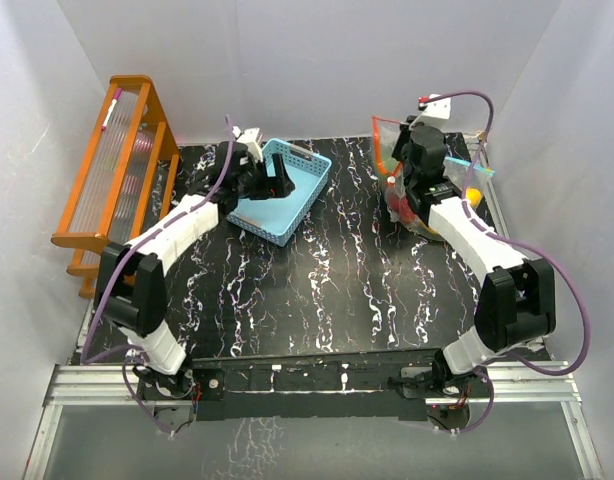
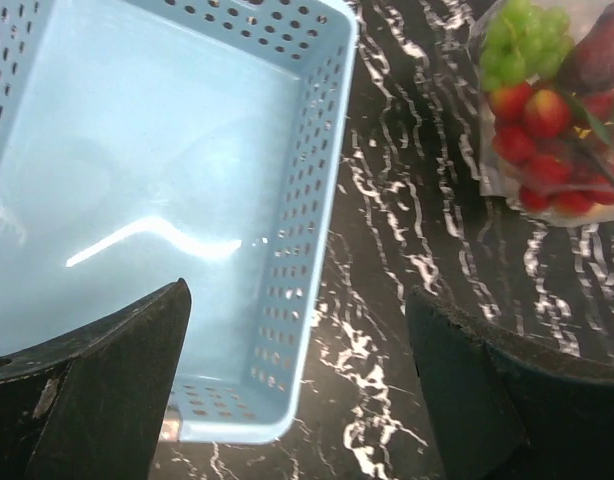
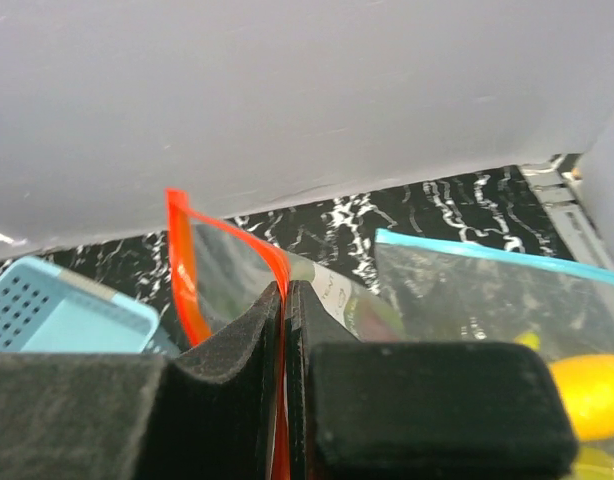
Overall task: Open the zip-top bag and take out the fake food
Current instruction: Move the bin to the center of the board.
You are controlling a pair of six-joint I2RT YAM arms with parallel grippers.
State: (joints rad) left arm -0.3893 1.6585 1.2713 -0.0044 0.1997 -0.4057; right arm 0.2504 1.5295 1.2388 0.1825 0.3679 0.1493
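A clear zip-top bag with an orange-red zip strip (image 1: 384, 140) stands at the back right, with red and green fake food (image 1: 397, 205) at its bottom. My right gripper (image 1: 419, 158) is shut on the bag's orange-red top edge (image 3: 182, 262), pinched flat between the fingers (image 3: 237, 340). In the left wrist view the bag (image 2: 552, 100) shows green grapes (image 2: 522, 40) and red strawberries (image 2: 542, 120) inside. My left gripper (image 2: 297, 290) is open and empty, over the right rim of the light-blue basket (image 2: 167, 180).
A second clear bag with a blue zip (image 3: 467, 285) lies right of the first, with a yellow-orange fruit (image 3: 592, 390) in it. The basket (image 1: 309, 165) sits at the back centre. An orange wooden rack (image 1: 117, 170) stands at the left wall. White walls enclose the table.
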